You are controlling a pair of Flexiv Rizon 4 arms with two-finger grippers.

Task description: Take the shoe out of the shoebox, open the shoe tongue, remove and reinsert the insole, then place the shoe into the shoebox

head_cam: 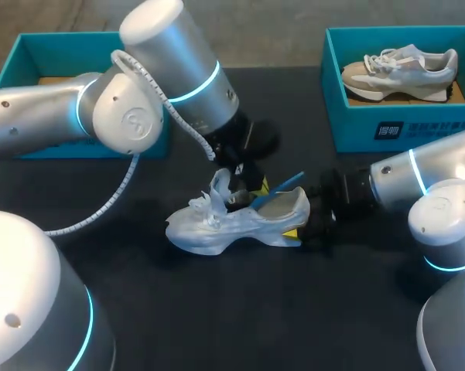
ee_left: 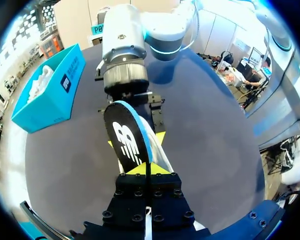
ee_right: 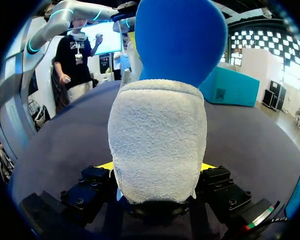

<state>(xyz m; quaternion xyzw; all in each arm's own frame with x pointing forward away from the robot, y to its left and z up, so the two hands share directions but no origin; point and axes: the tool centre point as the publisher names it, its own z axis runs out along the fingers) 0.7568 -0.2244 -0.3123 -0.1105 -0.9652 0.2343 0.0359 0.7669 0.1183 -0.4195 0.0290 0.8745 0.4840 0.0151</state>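
Pale fuzzy-heeled shoe, blue insole sticking out

1. Mid-surface: shoe, toe leftward, heel rightward.
2. Rising out of the shoe's heel end: insole, pinched in the left gripper just behind.
3. At the heel, from the right: right gripper, clasping both sides.
4. Back left: left shoebox.
5. Back right: right shoebox, second shoe inside.
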